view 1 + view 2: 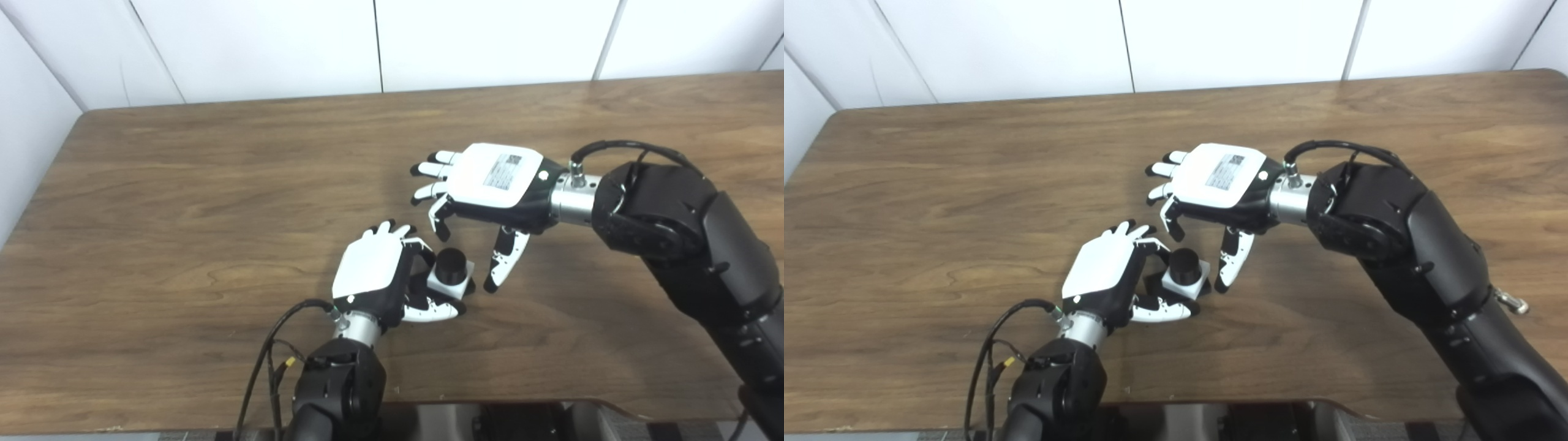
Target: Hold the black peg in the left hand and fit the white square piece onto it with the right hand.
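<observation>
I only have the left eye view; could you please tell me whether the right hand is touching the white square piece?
Observer: In the right eye view, a strip of the brown wooden table shows between the right hand's thumb and the white square piece, so they are apart.
Operator: Thank you. Is the piece seated on the peg?
Observer: From this angle the black cylindrical peg stands up through the piece's middle, with the left hand wrapped around them.
Operator: Is there anything on the right arm outside my frame?
Observer: Yes, a small silver metal stub sticks out from the forearm.
</observation>
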Motion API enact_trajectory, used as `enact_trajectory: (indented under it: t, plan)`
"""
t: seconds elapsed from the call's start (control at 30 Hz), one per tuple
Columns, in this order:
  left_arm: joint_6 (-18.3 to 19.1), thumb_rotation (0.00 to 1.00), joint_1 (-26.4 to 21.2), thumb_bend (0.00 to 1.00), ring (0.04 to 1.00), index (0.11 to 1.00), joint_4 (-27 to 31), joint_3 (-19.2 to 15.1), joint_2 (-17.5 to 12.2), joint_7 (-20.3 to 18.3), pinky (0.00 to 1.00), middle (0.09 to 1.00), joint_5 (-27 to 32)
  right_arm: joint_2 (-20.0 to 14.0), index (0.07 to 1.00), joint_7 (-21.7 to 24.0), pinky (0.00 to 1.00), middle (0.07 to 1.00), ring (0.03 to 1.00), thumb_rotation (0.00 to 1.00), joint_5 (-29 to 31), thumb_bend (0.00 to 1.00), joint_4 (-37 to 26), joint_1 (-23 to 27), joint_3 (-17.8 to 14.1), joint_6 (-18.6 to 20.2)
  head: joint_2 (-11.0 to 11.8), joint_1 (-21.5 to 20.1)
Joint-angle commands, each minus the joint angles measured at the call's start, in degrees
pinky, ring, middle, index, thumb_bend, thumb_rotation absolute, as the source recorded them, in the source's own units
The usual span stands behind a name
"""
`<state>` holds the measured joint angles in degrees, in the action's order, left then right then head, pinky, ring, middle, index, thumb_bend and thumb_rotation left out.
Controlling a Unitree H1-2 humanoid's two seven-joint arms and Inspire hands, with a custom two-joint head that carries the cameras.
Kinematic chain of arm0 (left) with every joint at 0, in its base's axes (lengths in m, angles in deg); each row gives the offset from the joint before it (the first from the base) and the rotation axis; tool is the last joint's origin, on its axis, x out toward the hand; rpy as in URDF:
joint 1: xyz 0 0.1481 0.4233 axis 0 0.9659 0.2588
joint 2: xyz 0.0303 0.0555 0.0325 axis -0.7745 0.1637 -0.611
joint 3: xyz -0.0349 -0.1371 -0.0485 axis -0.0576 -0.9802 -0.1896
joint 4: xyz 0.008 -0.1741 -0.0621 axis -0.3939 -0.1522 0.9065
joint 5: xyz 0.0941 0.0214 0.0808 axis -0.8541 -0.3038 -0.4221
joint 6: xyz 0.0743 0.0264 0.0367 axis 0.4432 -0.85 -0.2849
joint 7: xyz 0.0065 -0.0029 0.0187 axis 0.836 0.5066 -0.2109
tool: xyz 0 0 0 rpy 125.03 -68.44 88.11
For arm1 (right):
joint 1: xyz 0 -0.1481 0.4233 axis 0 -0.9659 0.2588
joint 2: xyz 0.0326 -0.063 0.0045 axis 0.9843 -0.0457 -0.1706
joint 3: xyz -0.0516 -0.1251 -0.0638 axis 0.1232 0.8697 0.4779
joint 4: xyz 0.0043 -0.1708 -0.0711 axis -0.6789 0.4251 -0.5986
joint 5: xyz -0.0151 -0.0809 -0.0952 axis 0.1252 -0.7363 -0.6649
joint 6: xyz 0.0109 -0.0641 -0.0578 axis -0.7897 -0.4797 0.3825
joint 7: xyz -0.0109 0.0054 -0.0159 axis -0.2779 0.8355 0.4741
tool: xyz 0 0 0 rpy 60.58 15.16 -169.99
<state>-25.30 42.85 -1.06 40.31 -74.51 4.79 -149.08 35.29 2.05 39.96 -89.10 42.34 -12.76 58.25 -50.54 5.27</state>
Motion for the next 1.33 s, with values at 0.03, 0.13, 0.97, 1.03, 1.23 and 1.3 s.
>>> enact_trajectory:
  t: [0.03,0.13,0.97,1.03,1.23,1.3]
  plan:
    - [0.6,0.41,1.2,0.9,1.0,0.826,1.2,-0.9,0.7,-3.4,1.0,0.944,-3.6,-0.3,0.609,-2.0,1.0,0.894,1.0,0.41,0.5,0.99,-0.1,2.9,-1.3,0.5,0.0,0.1]
    - [0.3,0.42,1.2,0.9,1.0,0.832,2.0,-1.3,0.8,-4.9,1.0,0.948,-4.5,-0.1,0.609,-2.0,1.0,0.893,1.0,0.41,0.5,0.99,0.0,2.8,-1.3,0.5,0.3,0.4]
    - [-4.3,0.4,1.9,0.89,1.0,0.841,7.6,-4.8,3.9,-7.4,1.0,0.951,-8.2,0.4,0.605,-3.4,1.0,0.886,1.0,0.38,0.3,1.0,0.4,1.5,-1.6,1.4,1.3,1.2]
    - [-4.5,0.4,1.7,0.88,1.0,0.843,8.1,-5.4,4.2,-8.2,1.0,0.951,-8.5,0.5,0.606,-3.6,1.0,0.887,1.0,0.38,0.2,1.0,0.4,1.4,-1.8,1.6,1.3,1.2]
    - [-5.5,0.41,0.9,0.89,1.0,0.836,9.4,-6.6,4.6,-9.4,1.0,0.947,-9.7,0.3,0.607,-4.0,1.0,0.89,1.0,0.38,0.6,1.0,0.5,1.6,-2.4,1.6,1.4,1.4]
    - [-5.8,0.41,0.6,0.9,1.0,0.838,10.2,-7.0,4.7,-10.2,1.0,0.947,-10.2,0.3,0.605,-4.0,1.0,0.892,1.0,0.39,0.6,0.99,0.6,1.8,-2.6,1.5,1.4,1.5]
